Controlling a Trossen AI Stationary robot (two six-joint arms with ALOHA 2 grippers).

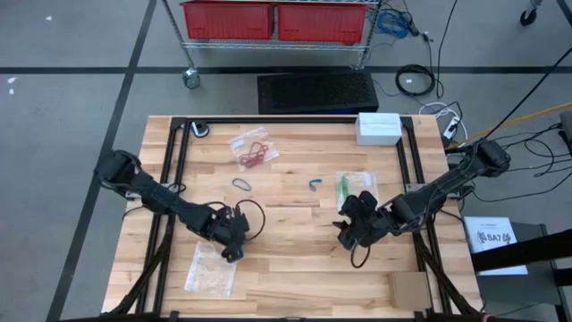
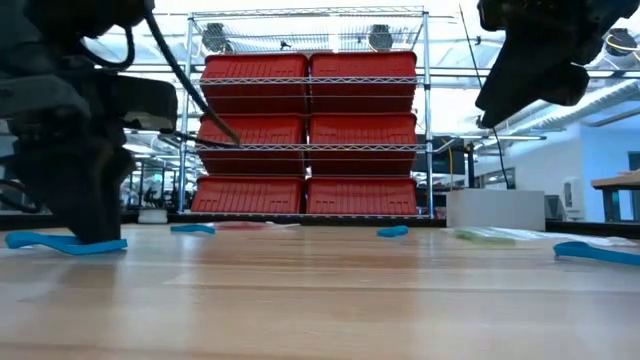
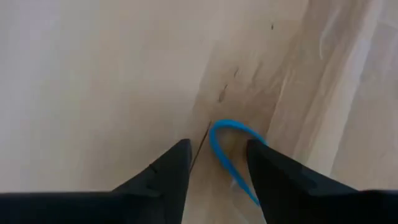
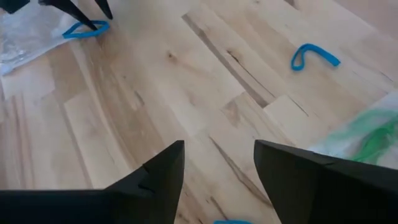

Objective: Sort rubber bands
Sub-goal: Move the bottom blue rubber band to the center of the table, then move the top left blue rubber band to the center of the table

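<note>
**Left end effector down over a blue band beside the empty bag**

Closest to the lens, in the left wrist view, we see the two dark fingers (image 3: pixel 168 177) standing apart on pale wood, and a thin blue rubber band (image 3: pixel 231 149) curling in a soft arc between them, one end running under the finger tip. The jaws are spread, not pinching; we judge they are set to close on the loop or have just let it drop.

In the right wrist view, the right end effector (image 4: pixel 217 171) hangs open over bare planks. Another blue band (image 4: pixel 314 56) lies beyond it, near the crinkled clear bag of green bands (image 4: pixel 367 140).

In the low view, flat blue strips lie limp on the tabletop (image 2: pixel 320 300), one at the foot of the dark left arm (image 2: pixel 75 170).

From above, the left end effector (image 1: pixel 231 234) sits just beside the clear bag (image 1: pixel 211 268) at the near left, likely the destination for blue. Taking that bag as our landmark, the red bands in their bag (image 1: pixel 254 152) lie far beyond it, the green bag to its right past the middle, the right end effector (image 1: pixel 350 229) near that. Sorting by colour looks well begun, with several blue loops still loose.
</note>
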